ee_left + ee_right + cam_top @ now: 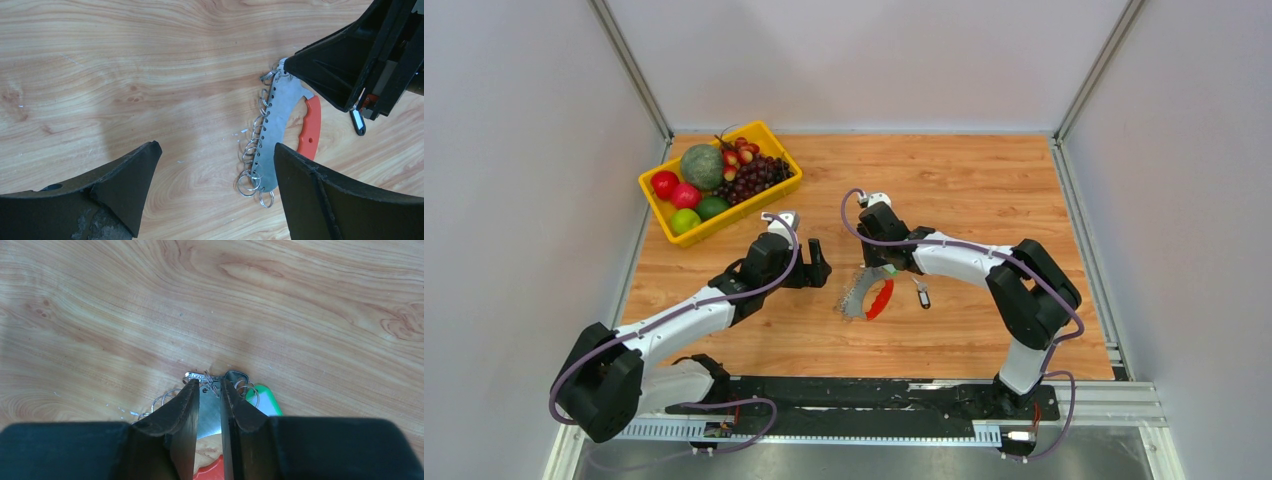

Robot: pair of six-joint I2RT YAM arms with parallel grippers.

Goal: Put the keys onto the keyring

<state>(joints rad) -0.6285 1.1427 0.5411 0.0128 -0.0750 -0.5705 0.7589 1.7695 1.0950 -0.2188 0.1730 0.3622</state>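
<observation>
Keyring point(861, 293): lies flat on the wooden tabletop point(984, 180), a grey serrated fan-shaped plate with a curved red tag point(311, 125) along its right edge.
Rings point(250, 165): a row of small wire rings hangs from holes down the keyring's left edge, bunching at its near end.
Green bit point(265, 399): seen by the right wrist and top cameras, just right of the keyring's far tip, with a few loose rings over it.
Right end effector point(871, 272): sits at the keyring's far end, its two fingers drawn almost together with the grey plate between them, still closing and not yet pinching the keyring.
Key point(922, 296): a tiny silver key with a dark head, just right of the keyring's red tag and close under the right arm's wrist. I cannot tell whether it rests on the tabletop or hangs from something.
Left end effector point(821, 265): to the left of the keyring and apart from it, fingers spread wide with nothing between them. In its own camera the keyring's near end lies just inside the right-hand finger point(320, 195).
Fruit basket point(734, 215): a yellow basket of fruit, well apart from the keyring, to its far left.
Far tip of the keyring: a small silvery piece lies across it beside the right end effector's fingertips; too small to tell what it is.
</observation>
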